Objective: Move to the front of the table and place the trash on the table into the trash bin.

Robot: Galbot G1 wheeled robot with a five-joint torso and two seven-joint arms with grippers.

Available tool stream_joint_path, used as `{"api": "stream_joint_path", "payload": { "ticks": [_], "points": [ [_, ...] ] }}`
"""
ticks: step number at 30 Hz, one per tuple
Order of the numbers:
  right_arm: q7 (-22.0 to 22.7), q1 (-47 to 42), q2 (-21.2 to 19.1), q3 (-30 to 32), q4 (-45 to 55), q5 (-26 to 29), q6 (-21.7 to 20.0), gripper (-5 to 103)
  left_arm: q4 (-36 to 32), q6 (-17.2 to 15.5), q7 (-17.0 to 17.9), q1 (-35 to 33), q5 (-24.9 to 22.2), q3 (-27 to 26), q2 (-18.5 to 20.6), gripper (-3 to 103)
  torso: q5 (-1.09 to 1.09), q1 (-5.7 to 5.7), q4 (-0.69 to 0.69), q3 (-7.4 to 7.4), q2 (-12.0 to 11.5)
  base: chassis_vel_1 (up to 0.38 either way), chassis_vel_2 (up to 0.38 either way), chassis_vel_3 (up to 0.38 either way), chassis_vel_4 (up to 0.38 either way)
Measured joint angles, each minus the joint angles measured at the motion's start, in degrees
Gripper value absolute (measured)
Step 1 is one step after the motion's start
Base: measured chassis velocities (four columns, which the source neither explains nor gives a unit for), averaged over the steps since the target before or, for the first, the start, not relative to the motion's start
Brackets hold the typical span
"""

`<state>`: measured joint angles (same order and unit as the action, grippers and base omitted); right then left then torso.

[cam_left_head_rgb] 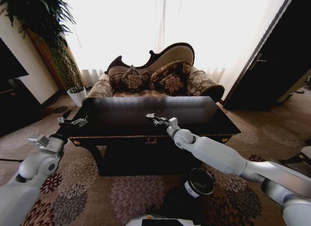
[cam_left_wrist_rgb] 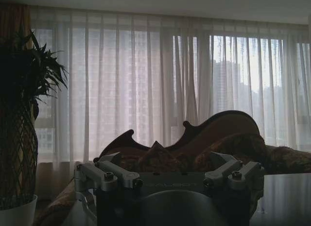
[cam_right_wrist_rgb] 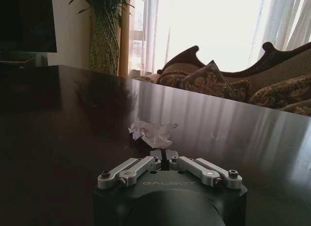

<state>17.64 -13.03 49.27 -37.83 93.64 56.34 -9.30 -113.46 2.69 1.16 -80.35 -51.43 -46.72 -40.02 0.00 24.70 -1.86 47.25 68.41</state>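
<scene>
Here, nearest the robot, the black trash bin (cam_left_head_rgb: 199,182) stands on the patterned carpet (cam_left_head_rgb: 121,192) under the right forearm, well behind and below the right gripper (cam_left_head_rgb: 154,118), its white label facing the robot. The right arm reaches out over the dark glossy table (cam_left_head_rgb: 204,120), and in the right wrist view the linkage arms fold in toward the centre so that the jaws meet just short of a white crumpled paper wad (cam_right_wrist_rgb: 153,132), which sits right at the fingertips and still appears to rest on the tabletop. The jaws are still empty, and I judge that with a shallow hold, taking only a fringe of paper, the wad could tear free or slip out during a lift, or drop short of the bin on the swing back. Just beyond and to one side of the wad lies 1 tiny pale scrap (cam_right_wrist_rgb: 214,136), too small to identify. The left gripper (cam_left_head_rgb: 73,122) hovers at the table's left front corner, its jaws spread apart and empty. Farther off, past the table's far edge, stand the cushioned sofa (cam_left_head_rgb: 155,75) and sheer curtains (cam_left_wrist_rgb: 146,80).
</scene>
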Motion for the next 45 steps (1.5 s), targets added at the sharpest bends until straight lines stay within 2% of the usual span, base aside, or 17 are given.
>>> {"api": "stream_joint_path", "payload": {
  "ticks": [1,14,16,18,20,23,24,27,28,30,32,33,36,37,38,39,45],
  "points": [
    [0.0,0.0,0.0,0.0,0.1,0.0,0.0,3,0.0,0.0,0.0,0.0,0.0,0.0,0.0,100,0.00,0.00,0.00,0.00,0.0,0.000,0.000,0.000,0.000],
    [0.3,-0.4,-0.6,0.2,1.3,-0.2,0.2,-3,0.0,0.0,0.0,0.0,0.0,0.0,0.0,100,0.00,0.01,0.00,0.01,0.0,0.000,0.000,0.000,0.000],
    [0.2,-0.5,-0.9,0.4,1.7,-0.4,0.4,7,0.0,0.0,0.0,0.0,0.0,0.0,0.0,100,0.00,0.01,0.00,0.01,0.0,0.000,0.000,0.000,0.000],
    [0.1,-0.6,-1.0,0.6,1.9,-0.5,0.4,7,0.0,0.0,0.0,0.0,0.0,0.0,0.0,100,0.00,0.01,0.00,0.01,0.0,0.000,0.000,0.000,0.000],
    [-0.1,-0.6,-1.4,0.9,2.4,-0.6,0.5,23,0.0,0.0,0.0,0.0,0.0,0.0,0.0,100,0.00,0.01,0.00,0.01,0.0,0.000,0.000,0.000,0.000],
    [-0.4,-0.6,-1.6,1.1,2.7,-0.7,0.6,28,0.0,0.0,0.0,0.0,0.0,0.0,0.0,100,0.00,0.01,0.00,0.01,0.0,0.000,0.000,0.000,0.000],
    [-0.4,-0.6,-1.6,1.2,2.7,-0.7,0.6,39,0.0,0.0,0.0,0.0,0.0,0.0,0.0,100,0.00,0.01,0.00,0.01,0.0,0.000,0.000,0.000,0.000],
    [-0.6,-0.7,-1.5,1.2,2.4,-0.8,0.7,39,0.0,0.0,0.0,0.0,0.0,0.0,0.0,100,0.00,0.01,0.00,0.01,0.0,0.000,0.000,0.000,0.000],
    [-0.6,-0.7,-1.4,1.2,2.2,-0.9,0.7,51,0.0,0.0,0.0,0.0,0.0,0.0,0.0,100,0.00,0.01,0.00,0.01,0.0,0.000,0.000,0.000,0.000],
    [-0.7,-0.7,-1.2,1.2,1.9,-0.9,0.8,51,0.0,0.0,0.0,0.0,0.0,0.0,0.0,100,0.00,0.01,0.00,0.00,0.0,0.000,0.000,0.000,0.000],
    [-0.9,-0.6,-0.9,1.2,1.5,-0.9,0.8,62,0.0,0.0,0.0,0.0,0.0,0.0,0.0,100,0.00,0.01,0.00,0.01,0.0,0.000,0.000,0.000,0.000],
    [-1.3,-0.3,-0.6,1.1,1.2,-0.9,0.8,73,0.0,0.0,0.0,0.0,0.0,0.0,0.0,100,0.00,0.01,0.00,0.00,0.0,0.000,0.000,0.000,0.000],
    [-1.8,0.1,-0.3,0.9,0.7,-0.7,0.8,73,0.0,0.0,0.0,0.0,0.0,0.0,0.0,100,0.00,0.01,0.00,0.00,0.0,0.000,0.000,0.000,0.000],
    [-2.1,0.5,0.0,0.6,0.3,-0.5,0.8,84,0.0,0.0,0.0,0.0,0.0,0.0,0.0,100,0.00,0.01,0.00,0.01,0.0,0.000,0.000,0.000,0.000],
    [-2.4,0.9,0.2,0.3,-0.1,-0.3,0.8,84,0.0,0.0,0.0,0.0,0.0,0.0,0.0,100,0.00,0.01,0.00,0.00,0.0,0.000,0.000,0.000,0.000],
    [-2.6,1.5,0.5,-0.2,-0.6,-0.2,0.9,94,0.0,0.0,0.0,0.0,0.0,0.0,0.0,100,0.00,0.01,0.00,0.00,0.0,0.000,0.000,0.000,0.000],
    [-3.2,3.1,2.1,-1.6,-3.3,-0.1,1.2,100,0.0,0.0,0.0,0.0,0.0,0.0,0.0,100,0.00,0.01,0.00,0.00,0.0,0.000,0.000,0.000,0.000]
  ]
}}
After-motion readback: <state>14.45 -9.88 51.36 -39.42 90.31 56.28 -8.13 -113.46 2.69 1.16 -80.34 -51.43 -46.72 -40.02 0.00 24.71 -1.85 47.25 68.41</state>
